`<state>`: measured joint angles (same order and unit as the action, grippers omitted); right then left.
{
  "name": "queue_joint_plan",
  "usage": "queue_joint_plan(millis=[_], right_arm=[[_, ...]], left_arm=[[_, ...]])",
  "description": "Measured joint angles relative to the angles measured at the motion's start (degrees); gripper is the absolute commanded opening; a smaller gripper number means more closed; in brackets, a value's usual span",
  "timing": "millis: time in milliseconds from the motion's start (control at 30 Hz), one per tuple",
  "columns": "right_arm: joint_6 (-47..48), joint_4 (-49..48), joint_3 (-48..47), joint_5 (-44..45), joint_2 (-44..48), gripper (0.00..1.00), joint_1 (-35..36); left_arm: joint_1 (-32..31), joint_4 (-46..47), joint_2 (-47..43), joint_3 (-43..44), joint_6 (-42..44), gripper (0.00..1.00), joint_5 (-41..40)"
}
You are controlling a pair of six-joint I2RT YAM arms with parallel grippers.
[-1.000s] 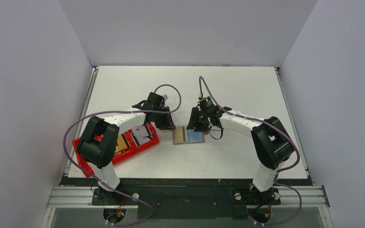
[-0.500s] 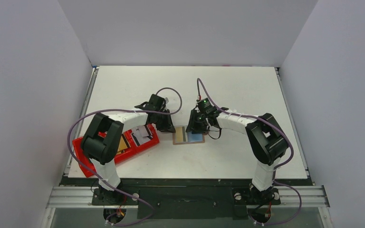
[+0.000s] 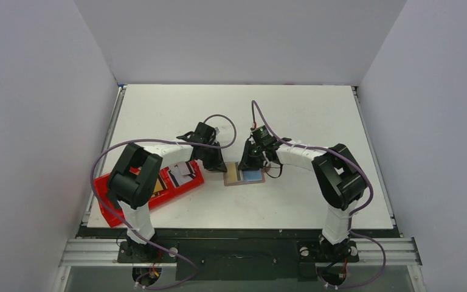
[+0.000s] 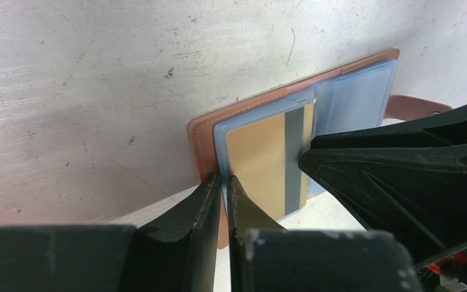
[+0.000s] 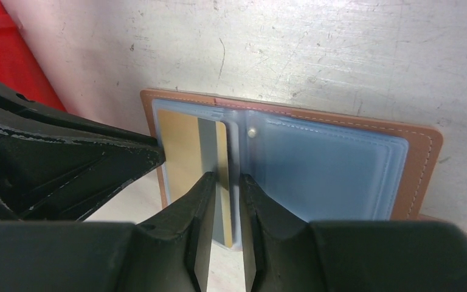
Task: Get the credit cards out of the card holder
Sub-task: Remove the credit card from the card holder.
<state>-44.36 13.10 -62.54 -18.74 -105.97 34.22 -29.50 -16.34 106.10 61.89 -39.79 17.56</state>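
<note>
- Right wrist view: the right tool (image 5: 226, 177) covers the lower edge of the credit card (image 5: 185, 143). Whether its pads press the card cannot be told.
- Left wrist view: the left tool (image 4: 225, 177) hides the near edge of the card holder (image 4: 202, 131) where it pinches. The right tool blocks part of the snap tab.
- Top view: the contents of the red tray (image 3: 102, 193) are too small to name.

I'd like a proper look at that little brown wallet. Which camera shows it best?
Right wrist: the open card holder fills the picture, with both halves showing. The left wrist view shows it partly hidden, and in the top view it is tiny between the arms.
</note>
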Motion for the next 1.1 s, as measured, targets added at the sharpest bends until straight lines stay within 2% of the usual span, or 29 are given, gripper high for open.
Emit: queue_joint_plan(millis=[233, 833, 967, 1100], right_arm=[[-0.8, -2.4, 1.2, -1.7, -0.2, 0.16, -0.5], [-5.4, -12.9, 6.8, -9.5, -0.8, 0.16, -3.6], [-5.7, -13.8, 7.3, -10.1, -0.8, 0.09, -3.8], [-5.8, -14.8, 8.0, -10.2, -0.7, 0.08, -4.0]], left_arm=[[-0.2, -1.3, 0.7, 1.0, -0.3, 0.01, -0.7], [-2.6, -8.3, 2.9, 6.5, -0.2, 0.01, -5.6], [-3.2, -9.6, 3.2, 7.4, -0.3, 0.0, -6.8], [-3.5, -10.0, 3.3, 7.7, -0.6, 0.0, -7.8]])
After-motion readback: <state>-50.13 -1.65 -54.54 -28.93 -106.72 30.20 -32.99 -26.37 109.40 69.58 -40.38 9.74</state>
